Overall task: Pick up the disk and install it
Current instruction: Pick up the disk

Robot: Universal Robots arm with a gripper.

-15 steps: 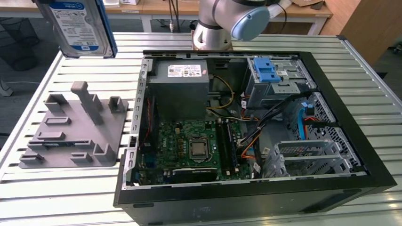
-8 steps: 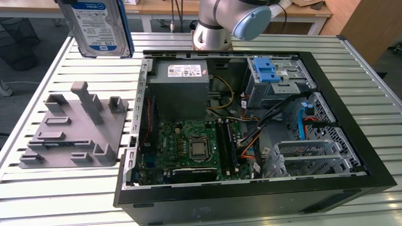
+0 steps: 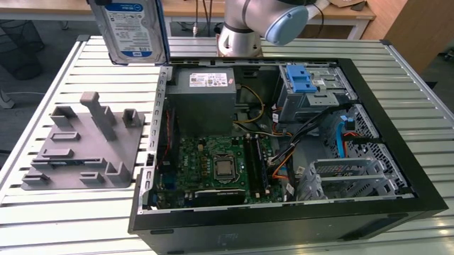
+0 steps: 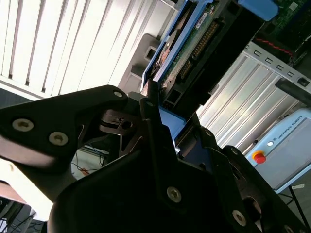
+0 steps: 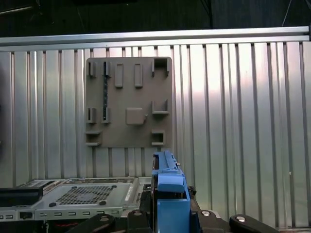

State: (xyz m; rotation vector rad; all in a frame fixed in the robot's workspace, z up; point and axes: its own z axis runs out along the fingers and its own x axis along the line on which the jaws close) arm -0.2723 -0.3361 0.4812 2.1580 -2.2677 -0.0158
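**Desk:** Where is the disk?

**Photographer:** The disk point(image 3: 132, 31) hangs upright in the air, high at the exterior view's left. It is above the slatted metal table point(image 3: 404, 90) and just outside the far corner of the open computer case point(image 3: 284, 228). Its white-and-blue label faces the camera, and the blue carrier bracket runs down 1 long edge.

**Desk:** And the gripper?

**Photographer:** In the second wrist view the black gripper point(image 4: 167, 116) has its jaws clamped on the disk at the blue carrier bracket. 1 finger point(image 4: 151, 114) presses against the bracket's side. The green circuit board on the disk's underside stretches away from the gripper body. In the first wrist view the bracket rises edge-on between the jaws.

**Desk:** What lies below?

**Photographer:** A grey fixture plate point(image 3: 82, 143), studded with upright pegs and slots, lies flat on the table at the exterior view's left of the case, well apart from the raised disk. Inside the case, a grey power-supply box point(image 3: 206, 87) sits at the far side. A green motherboard point(image 3: 220, 164) lies nearer the camera. Toward the exterior view's right, a metal drive cage carries a blue-handled caddy point(image 3: 301, 79). A perforated metal bay point(image 3: 347, 175) occupies the near corner on that side.

**Desk:** The arm itself?

**Photographer:** The arm's base point(image 3: 240, 37) stands on the table behind the case, 1 blue-capped joint point(image 3: 287, 24) just above it.
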